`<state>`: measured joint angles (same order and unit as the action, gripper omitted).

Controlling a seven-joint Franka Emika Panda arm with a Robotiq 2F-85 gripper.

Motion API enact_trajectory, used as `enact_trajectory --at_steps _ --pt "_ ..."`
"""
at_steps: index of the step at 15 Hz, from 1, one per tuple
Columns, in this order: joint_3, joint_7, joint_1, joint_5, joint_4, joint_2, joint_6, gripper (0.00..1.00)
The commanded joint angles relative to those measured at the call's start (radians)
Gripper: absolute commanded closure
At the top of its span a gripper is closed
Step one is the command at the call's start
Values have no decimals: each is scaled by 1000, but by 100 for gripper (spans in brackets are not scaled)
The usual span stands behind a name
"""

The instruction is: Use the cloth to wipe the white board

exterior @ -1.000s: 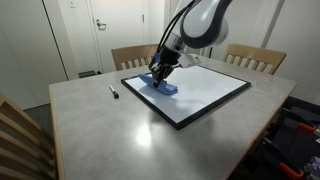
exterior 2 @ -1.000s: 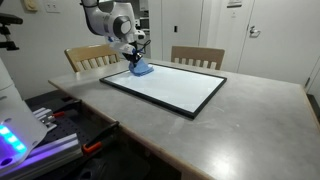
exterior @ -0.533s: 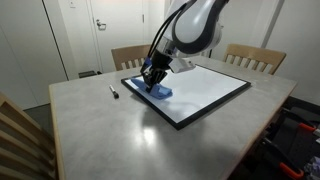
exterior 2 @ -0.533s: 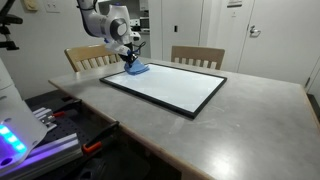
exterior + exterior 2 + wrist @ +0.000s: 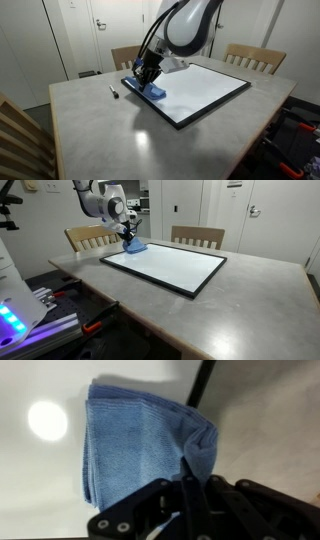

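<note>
Blue cloth in clamped pincer, touching white board

The board lies on the table, and the cloth sits on the board's corner, against the frame. My gripper stands on top of the cloth, pinching it. The marker lies on the table beside that corner, off the board. Two chairs stand behind the table's far edge.

one cloth, one white board, one marker
</note>
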<state>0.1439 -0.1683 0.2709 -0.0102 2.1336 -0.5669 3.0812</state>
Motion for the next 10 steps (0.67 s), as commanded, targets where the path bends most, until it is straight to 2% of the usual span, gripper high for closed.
enact_trajectory --at_steps 1,5,8,10 --pt "-75 -48 94 17 -17 31 -39 99" --pt "-177 -121 207 -8 -14 90 -100 99" --pt "-211 -155 258 -46 -11 145 -152 99" --pt "-210 -173 282 -88 -11 183 -184 99"
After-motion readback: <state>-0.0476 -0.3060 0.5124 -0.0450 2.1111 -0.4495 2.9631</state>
